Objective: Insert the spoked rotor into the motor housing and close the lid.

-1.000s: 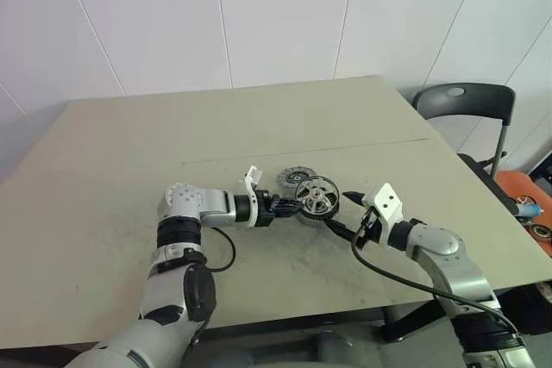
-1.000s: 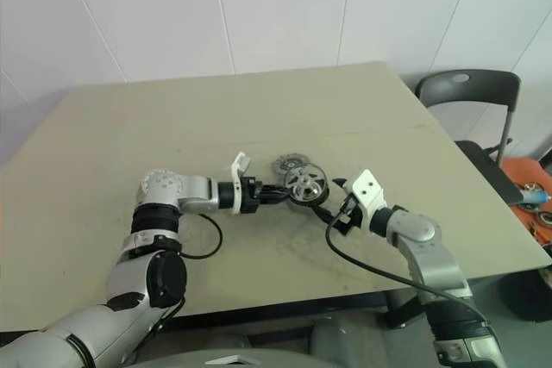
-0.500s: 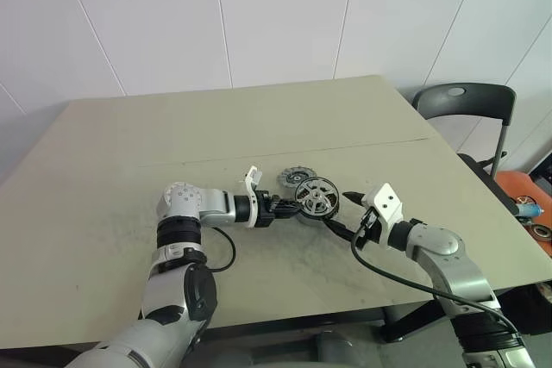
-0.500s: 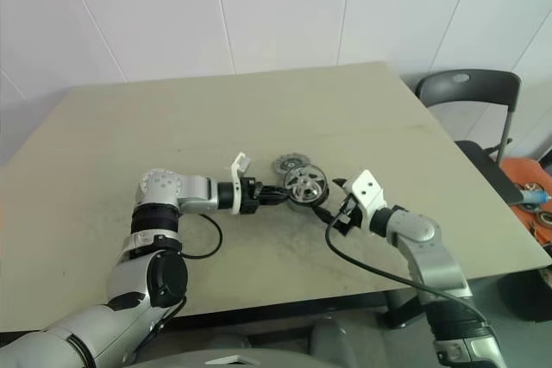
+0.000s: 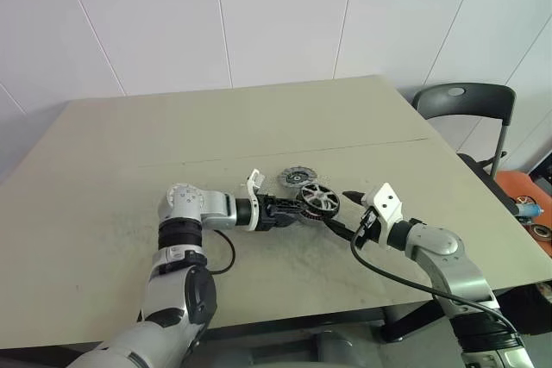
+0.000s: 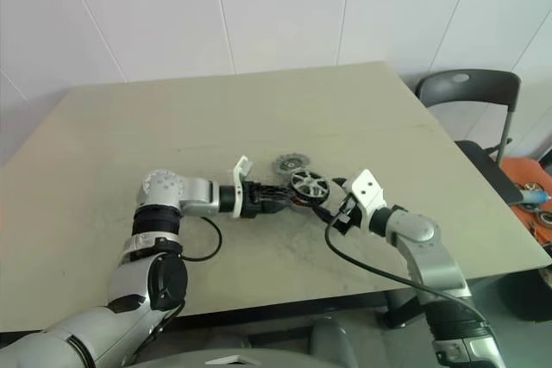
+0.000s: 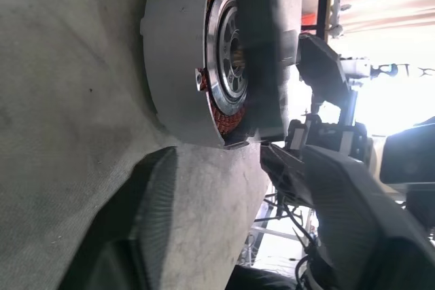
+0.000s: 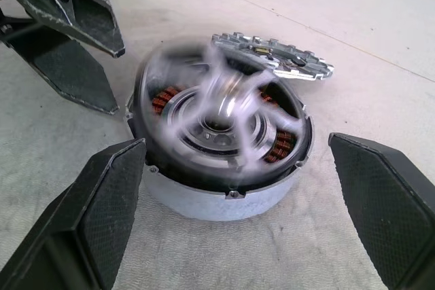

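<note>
- A black chair stands off the table's right edge; an orange thing sits on the floor past it.
- The table is pale and scuffed, with a thin seam line running across its width.
- The motor housing sits on the table a little right of the middle, nearer the front edge than the back; copper windings show inside its silver rim.
- The spoked rotor is coming down onto the motor housing, still tilted above it, its silver spokes blurred in the right wrist view; it is not yet seated.
- The lid lies flat on the table just behind the motor housing, toward the back edge, close to it but apart.
- The two arms come in from either side of the motor housing, so both its left and right flanks are crowded; a black cable loops from the right arm across the table toward the front edge.
- The left gripper reaches in from the left, its fingers spread apart, one above the other, both left of the motor housing and clear of it; it holds nothing.
- The right gripper hangs just right of the motor housing, its fingers wide apart, straddling the motor housing without touching it; it holds nothing.
</note>
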Robot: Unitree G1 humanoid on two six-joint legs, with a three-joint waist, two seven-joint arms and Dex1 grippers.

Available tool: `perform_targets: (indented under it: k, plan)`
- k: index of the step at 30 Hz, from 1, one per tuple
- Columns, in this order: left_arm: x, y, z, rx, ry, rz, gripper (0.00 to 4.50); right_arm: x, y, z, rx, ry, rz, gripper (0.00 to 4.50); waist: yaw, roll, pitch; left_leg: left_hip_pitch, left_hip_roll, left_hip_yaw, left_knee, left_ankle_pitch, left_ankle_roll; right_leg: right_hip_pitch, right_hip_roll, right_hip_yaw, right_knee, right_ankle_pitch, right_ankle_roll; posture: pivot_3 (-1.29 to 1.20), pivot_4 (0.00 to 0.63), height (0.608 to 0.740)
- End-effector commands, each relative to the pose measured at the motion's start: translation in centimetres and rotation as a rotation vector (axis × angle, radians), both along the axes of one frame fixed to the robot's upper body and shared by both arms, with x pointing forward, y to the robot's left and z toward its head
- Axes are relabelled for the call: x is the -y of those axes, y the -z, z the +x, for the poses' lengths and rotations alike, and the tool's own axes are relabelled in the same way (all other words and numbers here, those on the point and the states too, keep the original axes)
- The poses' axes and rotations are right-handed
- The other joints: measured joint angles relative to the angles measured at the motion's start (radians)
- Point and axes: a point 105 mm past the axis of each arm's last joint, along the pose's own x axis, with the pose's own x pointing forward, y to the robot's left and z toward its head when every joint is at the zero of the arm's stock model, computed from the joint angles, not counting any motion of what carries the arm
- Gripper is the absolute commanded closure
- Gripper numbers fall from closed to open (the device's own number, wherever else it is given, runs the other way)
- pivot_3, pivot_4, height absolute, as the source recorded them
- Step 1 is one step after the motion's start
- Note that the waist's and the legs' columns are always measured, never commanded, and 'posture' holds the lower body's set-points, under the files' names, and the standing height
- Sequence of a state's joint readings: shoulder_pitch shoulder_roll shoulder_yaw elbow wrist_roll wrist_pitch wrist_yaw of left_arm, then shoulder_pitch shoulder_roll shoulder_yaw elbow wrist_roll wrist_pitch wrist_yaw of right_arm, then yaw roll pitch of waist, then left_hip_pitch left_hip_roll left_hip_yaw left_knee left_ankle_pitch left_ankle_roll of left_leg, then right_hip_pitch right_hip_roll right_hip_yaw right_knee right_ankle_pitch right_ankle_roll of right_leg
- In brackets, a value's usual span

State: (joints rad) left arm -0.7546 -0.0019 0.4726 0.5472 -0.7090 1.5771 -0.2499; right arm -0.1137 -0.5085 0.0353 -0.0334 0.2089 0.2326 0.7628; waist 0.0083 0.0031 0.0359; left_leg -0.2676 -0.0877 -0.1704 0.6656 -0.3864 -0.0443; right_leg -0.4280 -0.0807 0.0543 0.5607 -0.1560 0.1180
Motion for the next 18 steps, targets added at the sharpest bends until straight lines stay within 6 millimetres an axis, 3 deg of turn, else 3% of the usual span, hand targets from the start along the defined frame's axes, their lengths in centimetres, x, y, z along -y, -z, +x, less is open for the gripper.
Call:
perform_targets:
  k: [1,6,11,14,18]
  plan:
    - [-0.4,-1.4,0.9,0.082,-0.009,0.002,1.16,-0.3,-1.2,0.4,0.052,-0.011,0.012,0.0,0.0,0.0,0.0,0.0,0.0,0.0,0.0,0.0,0.0,0.0,0.0,0.0,0.0,0.0,0.0,0.0,0.0,0.74]
    - [-0.6,-2.6,1.2,0.181,0.031,0.033,1.16,-0.4,-1.2,0.5,0.051,-0.012,0.014,0.0,-0.001,0.0,0.0,0.0,0.0,0.0,0.0,0.0,0.0,0.0,0.0,0.0,0.0,0.0,0.0,0.0,0.0,0.74]
    - [-0.6,-6.0,2.8,0.481,0.026,0.034,1.16,-0.5,-1.2,0.5,0.052,-0.013,0.017,0.0,-0.001,0.0,0.0,0.0,0.0,0.0,0.0,0.0,0.0,0.0,0.0,0.0,0.0,0.001,-0.001,0.0,0.0,0.74]
    - [-0.6,-8.1,4.1,0.81,-0.007,0.081,1.8,-0.6,-1.2,0.6,0.053,-0.013,0.02,0.0,0.002,0.0,0.0,0.0,0.0,0.0,0.0,0.0,0.0,0.0,0.0,0.0,0.0,0.001,-0.002,0.0,0.0,0.74]
    - [0.3,-7.2,4.3,1.102,0.041,0.172,3.14,-0.9,-1.2,0.7,0.056,-0.017,0.024,0.0,0.004,0.001,-0.001,-0.001,0.0,0.001,-0.001,0.0,0.0,0.0,0.0,0.001,0.0,0.001,-0.002,0.0,0.0,0.74]
